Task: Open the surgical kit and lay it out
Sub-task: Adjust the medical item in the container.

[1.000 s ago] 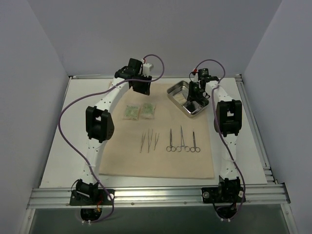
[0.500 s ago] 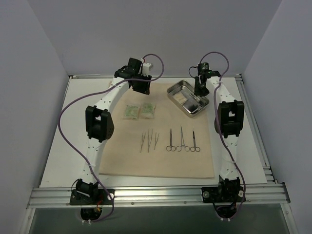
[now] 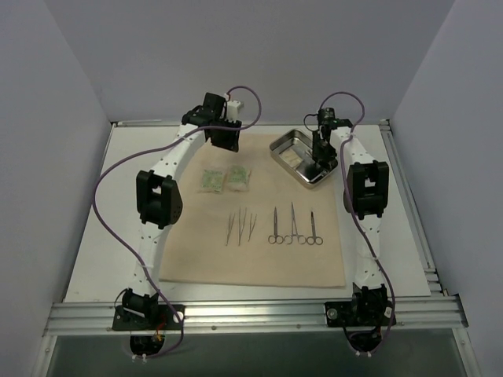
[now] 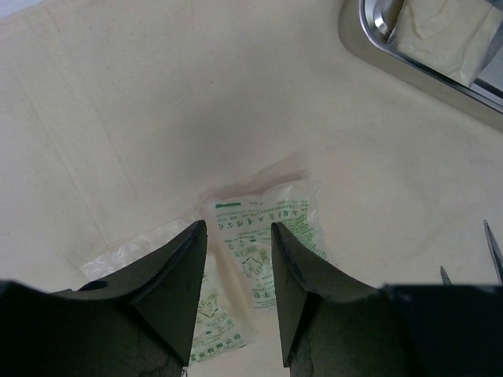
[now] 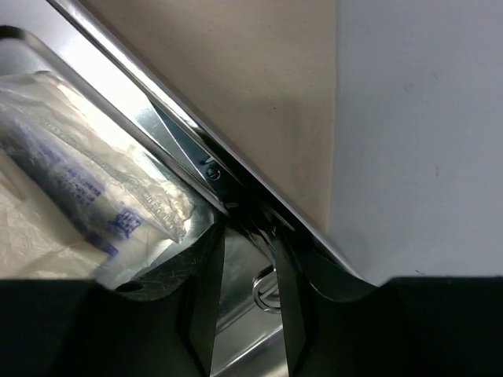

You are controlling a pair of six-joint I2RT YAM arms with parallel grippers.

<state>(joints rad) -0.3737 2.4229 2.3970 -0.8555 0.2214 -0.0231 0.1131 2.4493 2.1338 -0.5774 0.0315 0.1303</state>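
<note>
The beige cloth wrap (image 3: pixel 259 259) lies spread flat. On it are two green-printed packets (image 3: pixel 211 180) (image 3: pixel 237 178), thin tweezers (image 3: pixel 241 227) and three scissor-handled forceps (image 3: pixel 293 228). The steel tray (image 3: pixel 284 144) sits at the cloth's far right corner. My left gripper (image 3: pixel 229 143) (image 4: pixel 237 228) hovers open above the packets (image 4: pixel 263 243), holding nothing. My right gripper (image 3: pixel 320 155) (image 5: pixel 246 236) reaches down into the tray (image 5: pixel 118 71), jaws apart. A scissor-like tool's ring handle (image 5: pixel 266 289) lies on the tray floor between its fingers. A clear packet with purple print (image 5: pixel 86 196) lies to the left.
The white table (image 3: pixel 401 236) shows right of the cloth, with metal rails along its right and near edges. Grey walls close in the left, right and back. Purple cables loop over both arms. The tray's corner (image 4: pixel 440 47) shows in the left wrist view.
My right gripper rose near the tray's far side, then came back down into the tray, and its jaws stand wider. The left arm shifted only slightly.
</note>
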